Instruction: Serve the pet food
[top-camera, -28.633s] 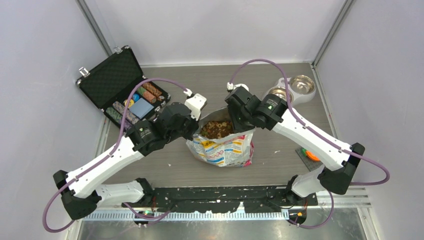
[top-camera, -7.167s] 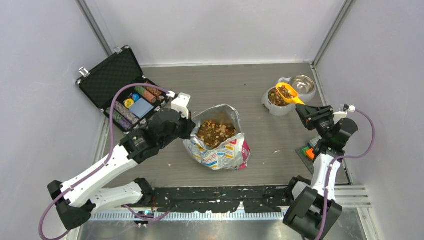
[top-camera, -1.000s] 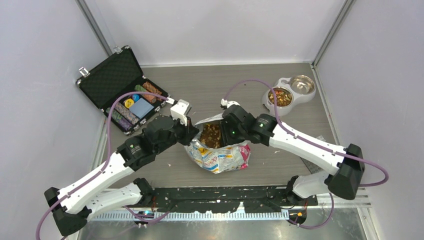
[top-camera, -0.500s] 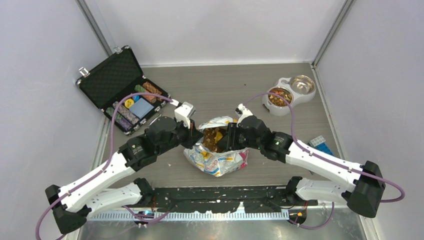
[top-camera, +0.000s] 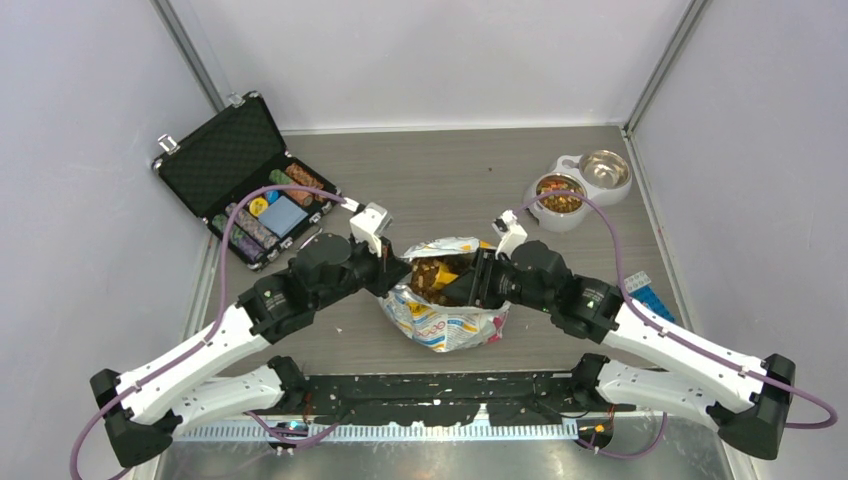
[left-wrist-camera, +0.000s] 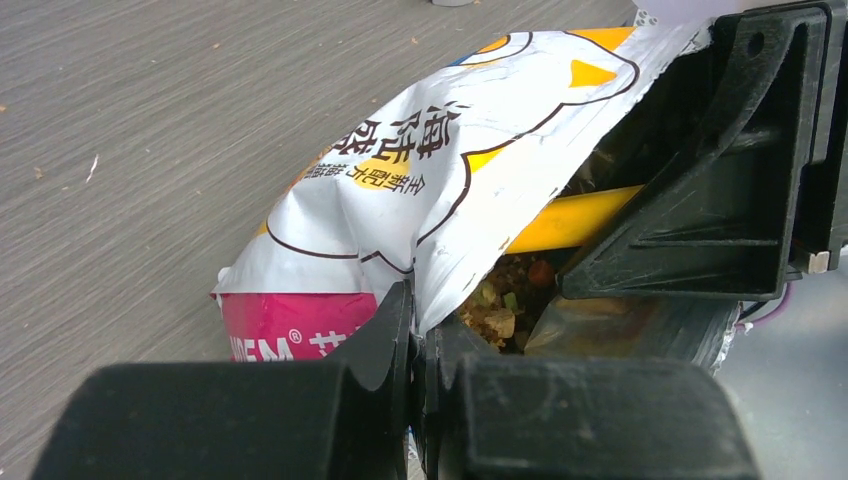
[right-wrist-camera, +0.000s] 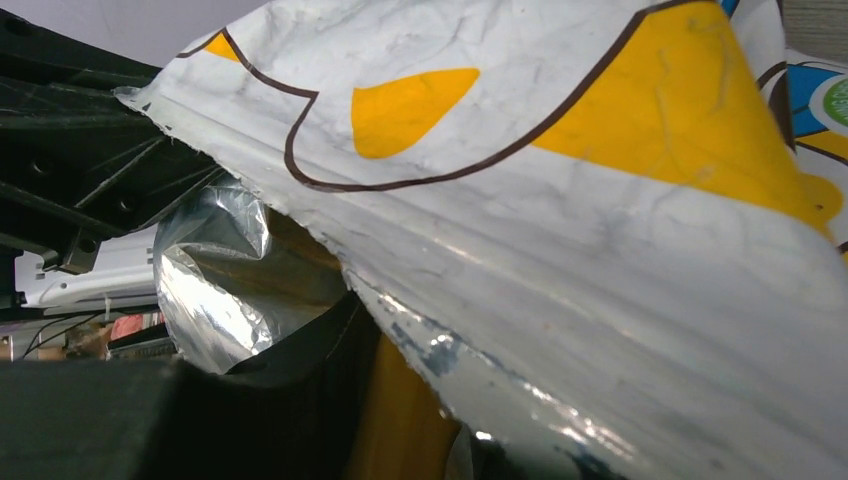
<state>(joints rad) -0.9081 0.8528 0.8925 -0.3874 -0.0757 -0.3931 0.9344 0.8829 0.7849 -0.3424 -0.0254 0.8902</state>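
Inside the foil bag (top-camera: 440, 322), just past the left gripper's (left-wrist-camera: 415, 320) fingertips, lies the pet food (left-wrist-camera: 495, 305), a brown and tan heap with a few reddish and greenish bits. The left fingers are pressed together on the bag's torn rim, holding the mouth up. The right gripper (top-camera: 470, 280) reaches in from the opposite side, its fingers clamped on a yellow scoop (left-wrist-camera: 570, 218) whose bowl is hidden under the foil flap. More kibble sits in the double bowl (top-camera: 556, 222), well apart from both grippers, behind the right one. The thin rim could slip from the left pinch, so the flap drops onto the scoop. On lifting, the scoop could snag that flap, tip, and scatter kibble over the table (top-camera: 440, 170).
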